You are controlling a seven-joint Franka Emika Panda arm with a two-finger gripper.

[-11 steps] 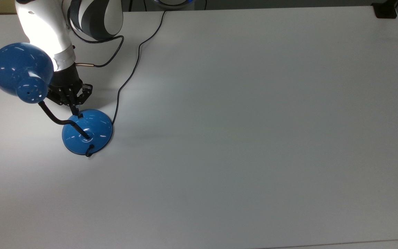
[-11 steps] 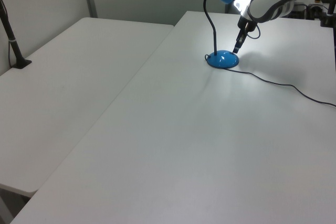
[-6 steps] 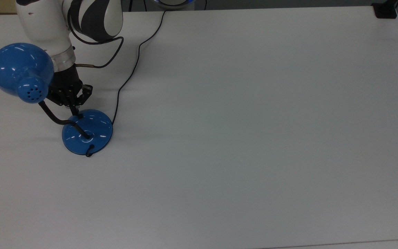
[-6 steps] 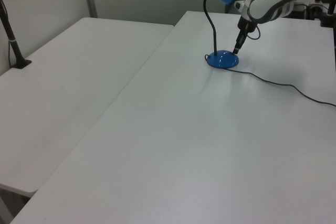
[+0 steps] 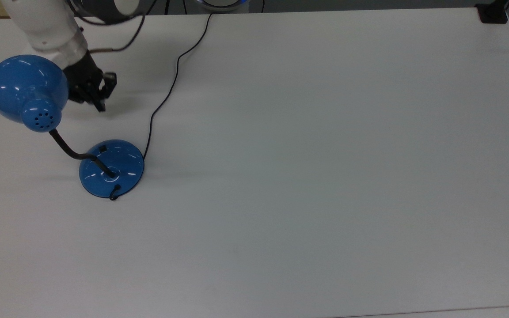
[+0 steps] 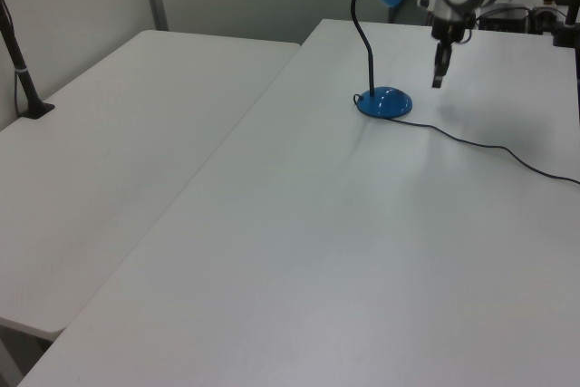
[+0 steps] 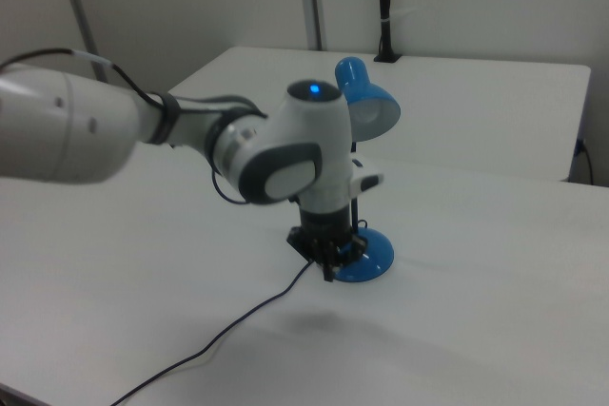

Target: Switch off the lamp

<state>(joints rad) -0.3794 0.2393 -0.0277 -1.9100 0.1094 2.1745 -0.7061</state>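
My gripper (image 5: pixel 100 106) hangs above the table (image 5: pixel 325 176), fingers pressed together, clear of the lamp (image 5: pixel 111 168). The lamp stands near the table's left edge in the top view.

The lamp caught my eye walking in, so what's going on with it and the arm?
A robot arm is working on the blue desk lamp on the white table. The lamp gives no glow on the table. The gripper hangs in the air, clear of the base, holding nothing, and the small black switch sits uncovered.
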